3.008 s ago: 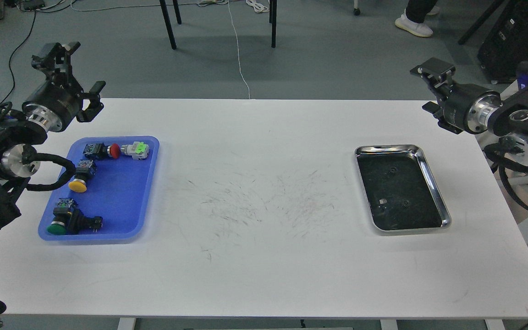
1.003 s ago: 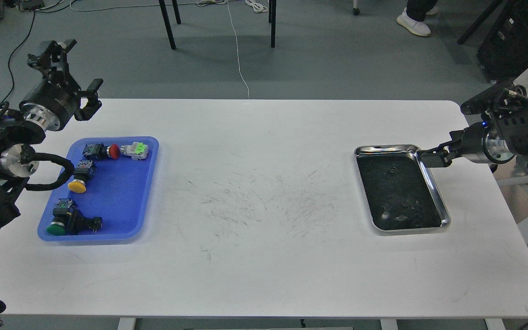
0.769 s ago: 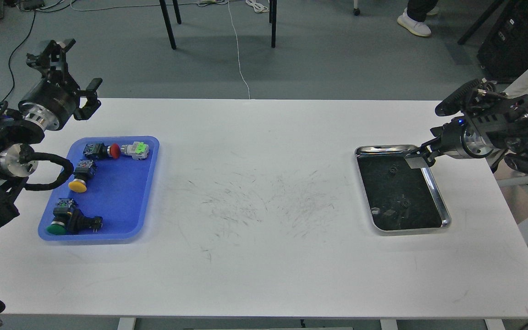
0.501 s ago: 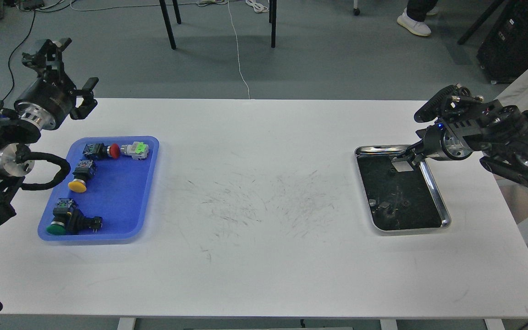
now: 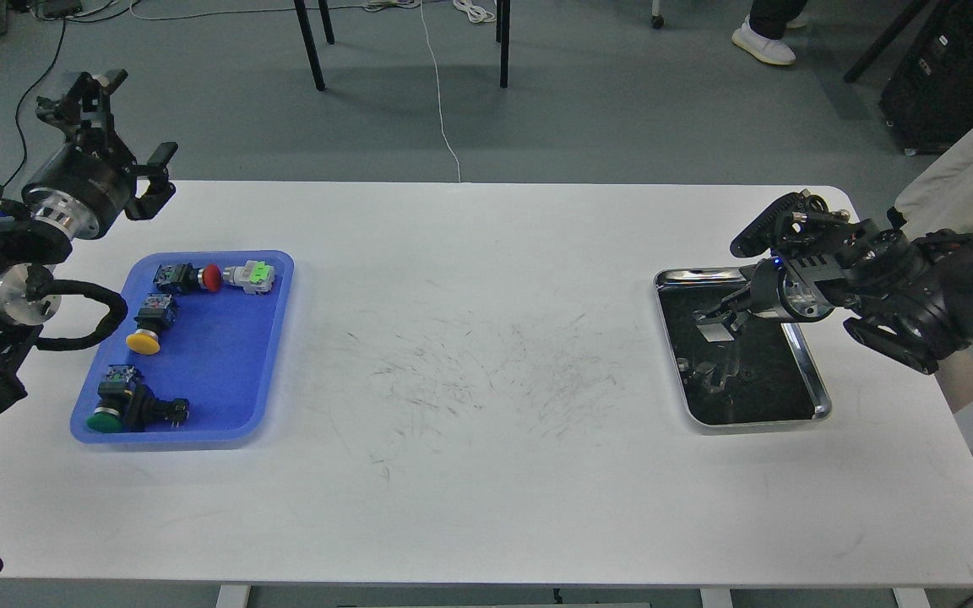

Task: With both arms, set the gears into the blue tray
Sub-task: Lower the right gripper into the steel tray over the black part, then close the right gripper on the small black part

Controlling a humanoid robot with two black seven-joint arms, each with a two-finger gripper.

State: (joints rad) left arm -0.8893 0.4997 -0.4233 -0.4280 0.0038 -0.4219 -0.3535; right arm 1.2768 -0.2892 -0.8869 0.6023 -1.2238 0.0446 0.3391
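The blue tray (image 5: 225, 371) lies at the table's left and holds several push-button switches. At the right lies a shiny silver tray (image 5: 816, 384) with a dark inside. I cannot pick out the tiny black gears against that dark floor and the arm's reflection. My right gripper (image 5: 709, 323) reaches low over the silver tray's far half, fingers slightly apart and open, with nothing seen between them. My left gripper (image 5: 119, 127) is raised beyond the blue tray's far left corner, open and empty.
Inside the blue tray are a red-capped switch (image 5: 209, 277), a green-and-white block (image 5: 252, 276), a yellow-capped switch (image 5: 144, 340) and a green-capped switch (image 5: 106, 416). The white table (image 5: 470, 355) between the trays is scuffed. Chair legs and cables stand beyond the far edge.
My right arm has swung down and leftward from above the table's right edge, and its gripper is now over the silver tray. The left gripper has drifted slightly left and up.
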